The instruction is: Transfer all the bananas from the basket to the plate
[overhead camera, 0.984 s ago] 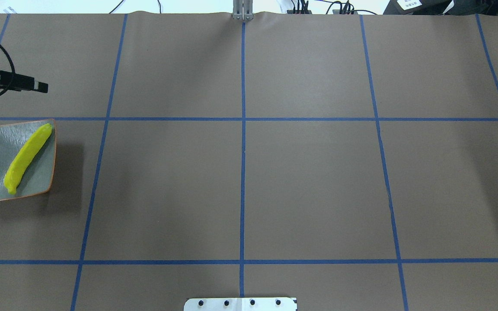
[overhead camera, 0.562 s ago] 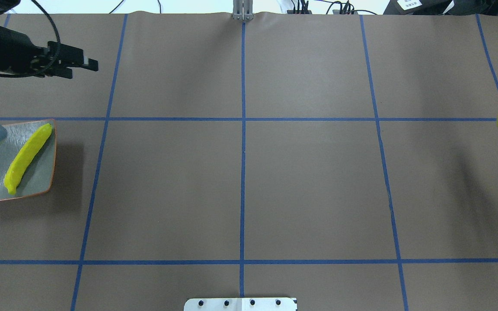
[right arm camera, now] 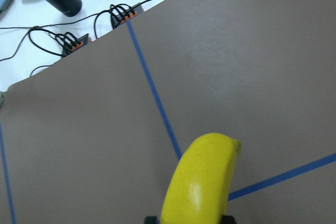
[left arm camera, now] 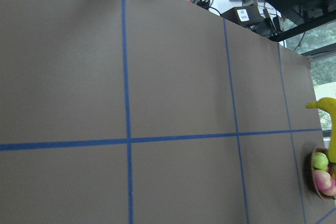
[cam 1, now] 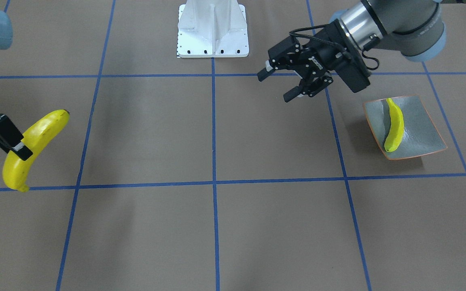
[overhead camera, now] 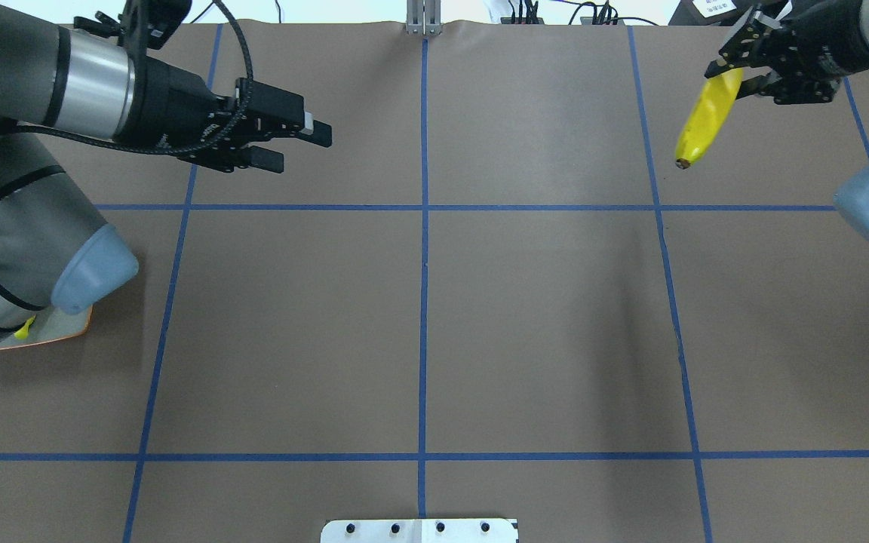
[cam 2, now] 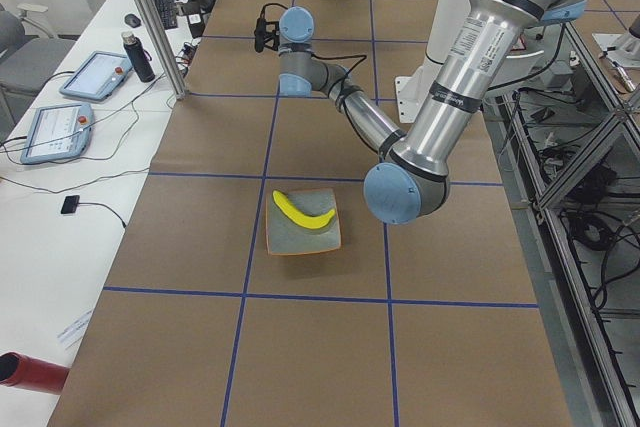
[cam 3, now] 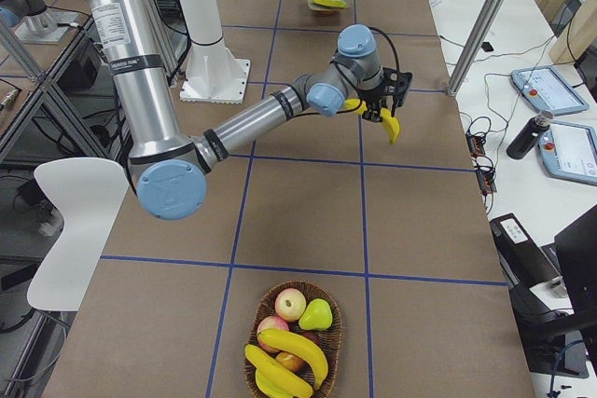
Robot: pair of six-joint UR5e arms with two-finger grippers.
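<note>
Overhead exterior: right tool clamps a banana aloft, well apart from the plate; left tool spread wide.

The left arm reaches in level over the far left of the worktop. The left gripper hangs above the surface, jaws apart with nothing between them. The right arm lies along the far right edge with its elbow bent, and the right gripper has its jaws clamped around the middle of a banana, held clear of the worktop.
</note>
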